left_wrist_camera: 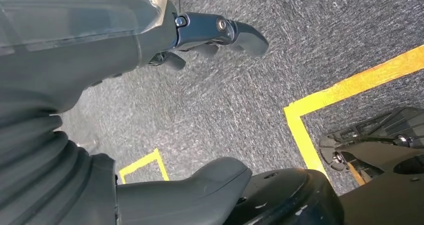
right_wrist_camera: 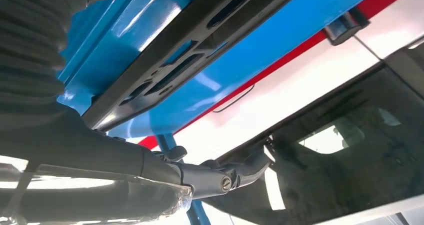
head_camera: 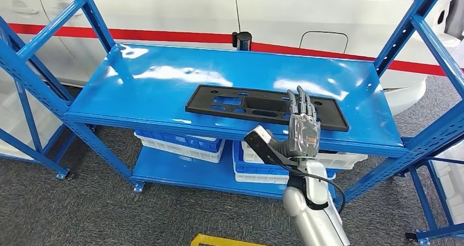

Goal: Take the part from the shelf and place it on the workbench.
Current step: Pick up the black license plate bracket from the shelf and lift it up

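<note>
Head view: we see the black part [head_camera: 266, 106] lying flat on the blue shelf [head_camera: 164, 76], near its front edge. Our right hand [head_camera: 302, 127] is raised over the part's right portion, fingers extended, holding nothing.

Left wrist view: the left hand [left_wrist_camera: 220, 35] hangs over grey carpet [left_wrist_camera: 250, 95], fingers loosely curled, empty.

Right wrist view: the part lies just beside the fingers [right_wrist_camera: 235, 172].

We judge the reach is under way; next, the hand must close on the part's edge.

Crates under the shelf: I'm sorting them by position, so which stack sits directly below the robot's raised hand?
The right-hand crate stack, seen just beneath the right hand; the other stack sits further left, under the black part.
</note>
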